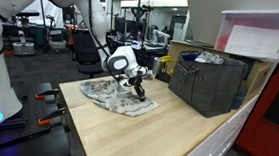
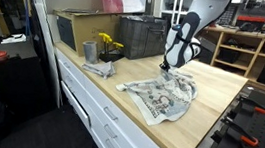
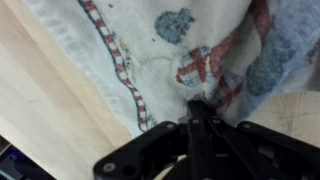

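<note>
One patterned cloth [image 1: 121,99] lies crumpled near the middle of the wooden table [image 1: 134,139]. It looks gathered up a little where the gripper [image 1: 137,88] meets it. In the wrist view the gripper [image 3: 197,105] is clenched tight, its fingers pinching a fold of the cloth [image 3: 180,50]. Behind them in an exterior view stand a dark crate [image 2: 142,35] and a metal cup [image 2: 89,51] beside yellow flowers [image 2: 109,45].
</note>
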Tool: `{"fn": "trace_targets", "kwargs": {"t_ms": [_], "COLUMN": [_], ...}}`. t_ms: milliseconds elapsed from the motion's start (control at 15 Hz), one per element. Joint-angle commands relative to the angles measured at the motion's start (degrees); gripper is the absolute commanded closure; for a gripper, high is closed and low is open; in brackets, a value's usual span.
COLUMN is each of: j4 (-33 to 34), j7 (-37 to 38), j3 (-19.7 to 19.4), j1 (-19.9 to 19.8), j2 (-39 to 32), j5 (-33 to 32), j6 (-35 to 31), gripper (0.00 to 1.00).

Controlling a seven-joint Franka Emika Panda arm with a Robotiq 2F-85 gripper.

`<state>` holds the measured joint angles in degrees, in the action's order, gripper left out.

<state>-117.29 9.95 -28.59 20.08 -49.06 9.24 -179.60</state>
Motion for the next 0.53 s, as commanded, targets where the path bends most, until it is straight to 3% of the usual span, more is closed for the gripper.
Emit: {"fn": "trace_targets", "kwargs": {"t_ms": [0,333,467], "j4": [5.8,10.5,10.9], "j7": [4.1,5.6,5.9], "j3": [-5.5,-11.9,-12.7], "j1": [3.7,4.9,4.8], "j2": [-6.8,-14.4,-15.0], "j5": [-1.0,-0.1,0.5], "j6": [-0.3,1.3,1.6], "gripper": [1.0,1.0,1.0]}}
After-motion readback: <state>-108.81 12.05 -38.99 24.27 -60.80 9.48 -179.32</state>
